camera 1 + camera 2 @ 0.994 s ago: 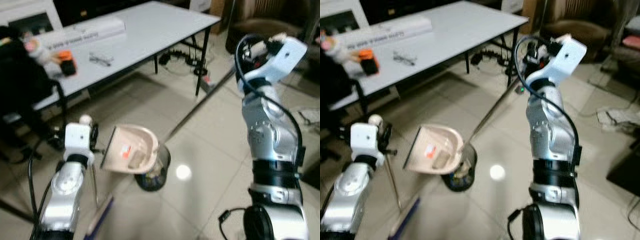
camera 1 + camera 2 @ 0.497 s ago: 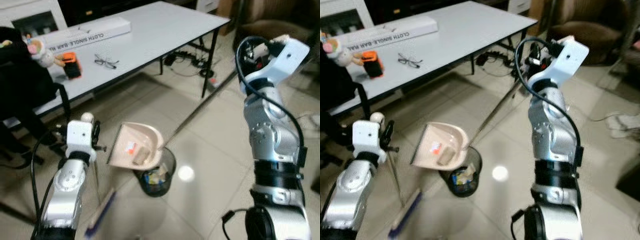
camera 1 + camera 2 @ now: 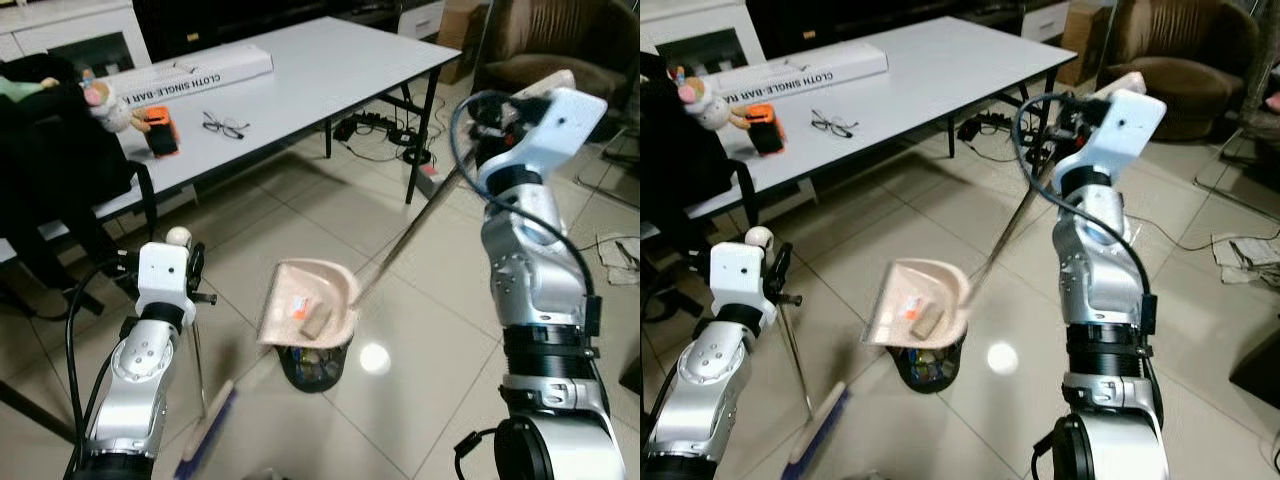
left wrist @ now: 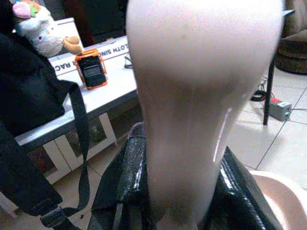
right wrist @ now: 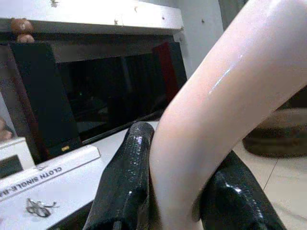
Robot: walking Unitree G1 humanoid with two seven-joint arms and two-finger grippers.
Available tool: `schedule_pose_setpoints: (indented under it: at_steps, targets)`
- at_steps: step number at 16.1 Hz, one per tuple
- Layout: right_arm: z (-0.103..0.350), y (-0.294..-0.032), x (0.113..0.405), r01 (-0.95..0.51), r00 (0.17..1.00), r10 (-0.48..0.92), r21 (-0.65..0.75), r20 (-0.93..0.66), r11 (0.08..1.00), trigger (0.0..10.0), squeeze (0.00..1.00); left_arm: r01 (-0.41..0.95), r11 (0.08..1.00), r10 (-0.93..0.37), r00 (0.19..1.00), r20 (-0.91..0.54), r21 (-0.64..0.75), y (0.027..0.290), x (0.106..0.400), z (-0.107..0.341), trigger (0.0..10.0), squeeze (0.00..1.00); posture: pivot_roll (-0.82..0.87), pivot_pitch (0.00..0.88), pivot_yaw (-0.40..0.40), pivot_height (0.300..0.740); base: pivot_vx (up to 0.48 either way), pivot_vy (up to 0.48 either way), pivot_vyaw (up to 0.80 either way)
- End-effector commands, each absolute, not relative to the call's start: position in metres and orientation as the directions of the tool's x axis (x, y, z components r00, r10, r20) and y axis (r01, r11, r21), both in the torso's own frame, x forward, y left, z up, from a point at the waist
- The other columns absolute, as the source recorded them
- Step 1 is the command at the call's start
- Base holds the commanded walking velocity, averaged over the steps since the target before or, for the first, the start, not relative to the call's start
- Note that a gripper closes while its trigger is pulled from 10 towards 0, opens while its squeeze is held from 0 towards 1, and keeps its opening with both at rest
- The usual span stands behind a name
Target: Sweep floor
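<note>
A pink dustpan (image 3: 310,312) hangs tilted just over a small black bin (image 3: 316,366) on the tiled floor, with a piece of debris (image 3: 316,320) lying in it. Its long handle (image 3: 410,235) rises to my right gripper (image 5: 184,148), whose black fingers (image 5: 127,182) are shut on the pink grip (image 5: 225,105). My left gripper (image 4: 184,143) is shut on the top of the broom handle (image 4: 196,86). The thin broom pole (image 3: 197,350) runs down to the blue-edged broom head (image 3: 208,442), which rests on the floor left of the bin.
A white table (image 3: 330,60) stands behind, carrying a long box (image 3: 190,75), glasses (image 3: 226,125), an orange item (image 3: 160,133) and a plush toy (image 3: 105,100). A black bag (image 3: 55,150) sits on the left. Cables (image 3: 385,130) lie under the table, with a brown armchair (image 3: 555,40) at the back right.
The dustpan has swung right and now hangs directly over the bin, with the debris still in the pan. The camera view has shifted; the left arm and broom hold still.
</note>
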State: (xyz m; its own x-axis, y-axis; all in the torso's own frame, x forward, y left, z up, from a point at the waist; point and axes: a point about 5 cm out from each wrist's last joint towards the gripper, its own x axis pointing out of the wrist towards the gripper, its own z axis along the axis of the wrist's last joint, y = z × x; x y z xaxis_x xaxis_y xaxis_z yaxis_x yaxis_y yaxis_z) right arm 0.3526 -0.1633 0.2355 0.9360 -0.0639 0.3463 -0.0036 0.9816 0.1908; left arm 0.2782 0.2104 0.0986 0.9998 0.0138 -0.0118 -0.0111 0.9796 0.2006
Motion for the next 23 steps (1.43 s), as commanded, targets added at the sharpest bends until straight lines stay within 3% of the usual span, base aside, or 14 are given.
schedule_pose_setpoints:
  at_steps: [1, 6, 12, 14, 15, 18, 21, 23]
  targets:
    - [0.244, -0.153, 0.353, -0.029, 0.906, -0.033, 0.140, 0.422, 0.990, 10.0, 0.00, -0.011, 0.976, 0.012, 1.000, 0.000, 0.218, 0.211, 0.281, 0.102, 10.0, 0.00, 0.00, 0.010, 0.052, 0.740, 0.000, 0.000, 0.00]
    - [0.241, -0.099, 0.348, -0.191, 0.827, 0.187, -0.048, 0.530, 0.980, 10.0, 0.00, -0.016, 0.975, 0.016, 1.000, 0.001, 0.222, 0.210, 0.282, 0.103, 10.0, 0.00, 0.01, 0.006, 0.046, 0.740, 0.000, 0.000, 0.00]
    - [0.222, -0.036, 0.316, -0.351, 0.626, 0.539, -0.414, 0.563, 0.840, 10.0, 0.00, -0.011, 0.973, 0.010, 1.000, 0.004, 0.231, 0.210, 0.283, 0.103, 10.0, 0.00, 0.02, 0.007, 0.046, 0.740, 0.000, 0.000, 0.00]
    - [0.218, -0.028, 0.309, -0.386, 0.589, 0.587, -0.445, 0.555, 0.808, 10.0, 0.00, -0.009, 0.972, 0.008, 1.000, 0.004, 0.234, 0.210, 0.283, 0.103, 10.0, 0.00, 0.02, 0.008, 0.045, 0.740, 0.000, 0.000, 0.00]
    - [0.211, -0.017, 0.299, -0.428, 0.523, 0.669, -0.516, 0.528, 0.742, 10.0, 0.00, -0.003, 0.971, 0.003, 1.000, 0.002, 0.238, 0.209, 0.283, 0.102, 10.0, 0.00, 0.01, 0.009, 0.046, 0.740, 0.000, 0.000, 0.00]
    - [0.200, -0.004, 0.285, -0.455, 0.429, 0.772, -0.626, 0.469, 0.633, 10.0, 0.00, 0.002, 0.970, -0.002, 1.000, 0.000, 0.242, 0.208, 0.283, 0.101, 10.0, 0.00, 0.01, 0.009, 0.044, 0.740, 0.000, 0.000, 0.00]
    - [0.201, -0.005, 0.287, -0.394, 0.426, 0.789, -0.693, 0.444, 0.603, 10.0, 0.00, 0.007, 0.969, -0.006, 1.000, -0.002, 0.247, 0.208, 0.284, 0.100, 10.0, 0.00, 0.01, 0.008, 0.044, 0.740, 0.000, 0.000, 0.00]
    - [0.198, -0.009, 0.293, -0.351, 0.469, 0.780, -0.723, 0.415, 0.596, 10.0, 0.00, 0.009, 0.969, -0.009, 1.000, -0.002, 0.248, 0.208, 0.283, 0.100, 10.0, 0.00, 0.01, 0.008, 0.044, 0.740, 0.000, 0.000, 0.00]
